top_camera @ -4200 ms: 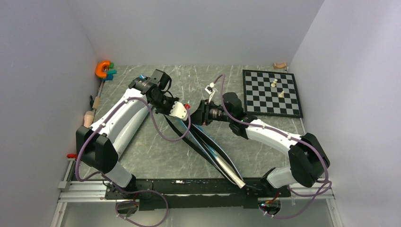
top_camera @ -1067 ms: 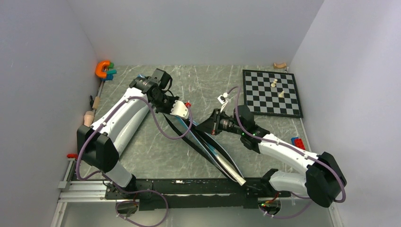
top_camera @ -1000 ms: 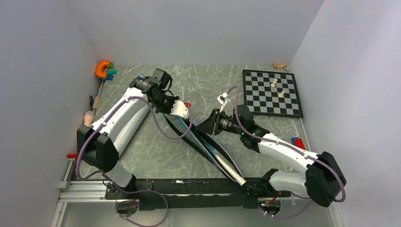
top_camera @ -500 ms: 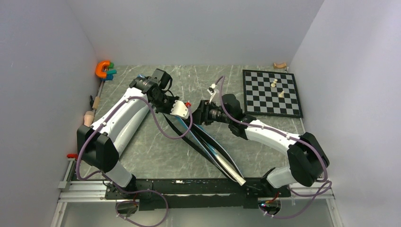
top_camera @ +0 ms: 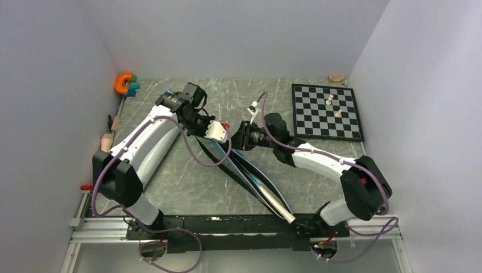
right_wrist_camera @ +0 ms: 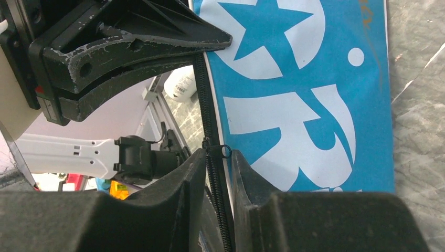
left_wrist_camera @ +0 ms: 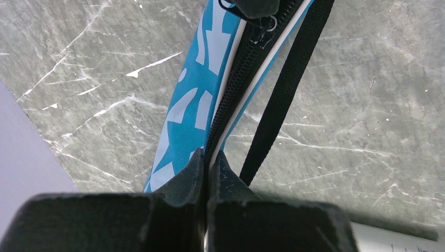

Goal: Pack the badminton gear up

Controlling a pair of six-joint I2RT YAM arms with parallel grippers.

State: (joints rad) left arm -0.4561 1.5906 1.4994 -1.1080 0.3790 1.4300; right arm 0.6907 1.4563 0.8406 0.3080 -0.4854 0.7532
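Grip check: your L gripper (left_wrist_camera: pixel 208 157) is clamped tight, fingertips pressed together on the edge of the blue bag (left_wrist_camera: pixel 191 105), right at the zip (left_wrist_camera: pixel 233 84), w/ the bag's seam pinched between them. Your R gripper (right_wrist_camera: pixel 218 155) sits a bit further along that zip, fingertips only slightly apart and straddling the zip line. The small pull ring (right_wrist_camera: pixel 224 151) is just at the tips. The R pads don't yet bite the ring or the zip. The two grippers face each other, close but not touching. The black strap (left_wrist_camera: pixel 283 100) runs alongside the zip on the table (top_camera: pixel 187 182). From above, the bag lies diagonally, mid-table, from the grippers down toward the near edge btw the arm bases. A pale rod-like end (top_camera: pixel 279 206) shows at its near tip; handle or tube, can't tell. Chessboard (top_camera: pixel 327 112) is far R, well apart. Orange C-shaped toy (top_camera: pixel 123 82) is in the far L corner.
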